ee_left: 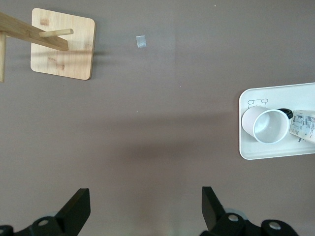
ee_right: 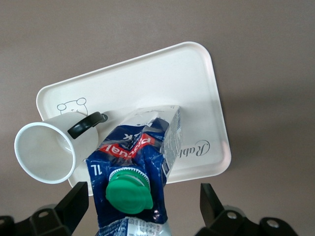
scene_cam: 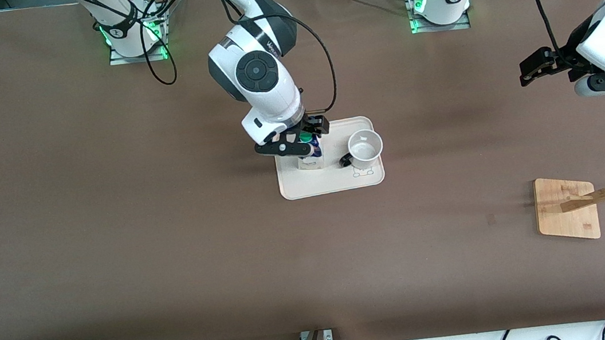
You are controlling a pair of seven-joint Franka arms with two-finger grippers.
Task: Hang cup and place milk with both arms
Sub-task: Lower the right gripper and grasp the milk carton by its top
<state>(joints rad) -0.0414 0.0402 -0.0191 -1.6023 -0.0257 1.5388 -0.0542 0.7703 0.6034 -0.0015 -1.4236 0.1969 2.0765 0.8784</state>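
Note:
The milk (scene_cam: 310,156), a blue and white carton with a green cap, stands upright on a cream tray (scene_cam: 333,182). The white cup (scene_cam: 364,147) stands beside it on the tray, toward the left arm's end, its black handle toward the carton. My right gripper (scene_cam: 299,141) is over the carton's top, open, its fingers (ee_right: 74,206) wide on either side and not touching. The right wrist view shows the milk (ee_right: 135,162), cup (ee_right: 47,150) and tray (ee_right: 197,98). My left gripper (scene_cam: 527,73) waits open and empty over bare table at the left arm's end.
A wooden rack (scene_cam: 567,208) with a square base and slanted pegs stands toward the left arm's end, nearer the front camera than the tray. The left wrist view shows the rack (ee_left: 63,44), tray (ee_left: 275,150), cup (ee_left: 268,125) and milk (ee_left: 304,125).

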